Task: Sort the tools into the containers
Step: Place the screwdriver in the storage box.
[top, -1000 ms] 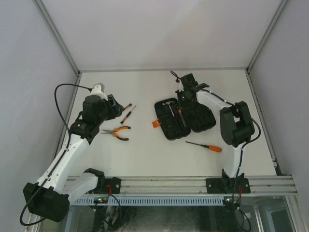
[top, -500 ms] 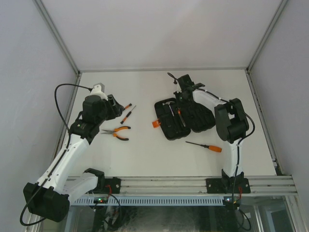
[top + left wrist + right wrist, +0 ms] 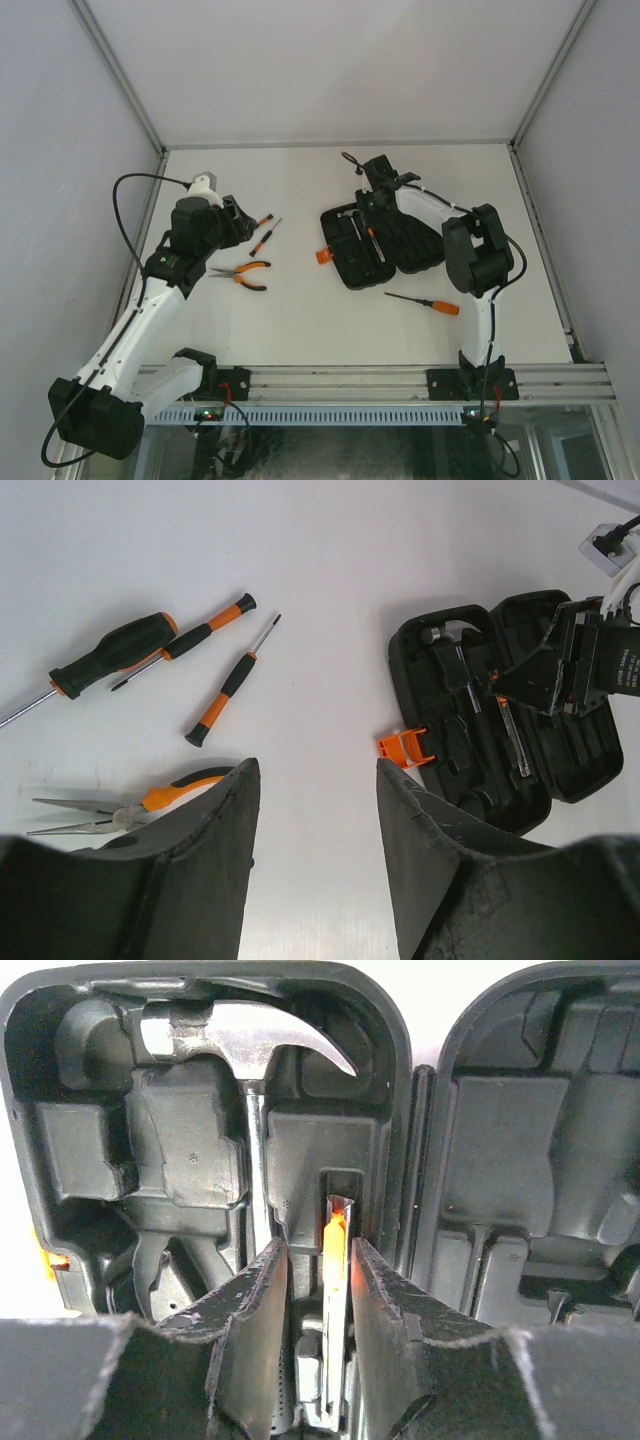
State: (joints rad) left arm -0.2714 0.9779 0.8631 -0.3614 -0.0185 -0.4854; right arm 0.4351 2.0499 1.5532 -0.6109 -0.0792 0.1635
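Open black tool case (image 3: 405, 255) at mid-table (image 3: 300, 320), right gripper (image 3: 319, 1260) low over its left half.
Left gripper (image 3: 315, 775) hangs empty, jaws wide apart. The right jaws stand slightly apart, flanking what looks like a utility knife (image 3: 335, 1225) slotted beside the seated hammer (image 3: 245, 1040). Pliers (image 3: 165, 792) and three screwdrivers (image 3: 215, 695) lie left of the case, another screwdriver (image 3: 425, 301) just before it.

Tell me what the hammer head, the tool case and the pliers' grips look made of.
Hammer head: probably polished steel, bright silver with highlights.
Tool case: apparently moulded black plastic, matte, formed slots.
Pliers grips: orange, likely plastic or rubber sleeve; unclear which.
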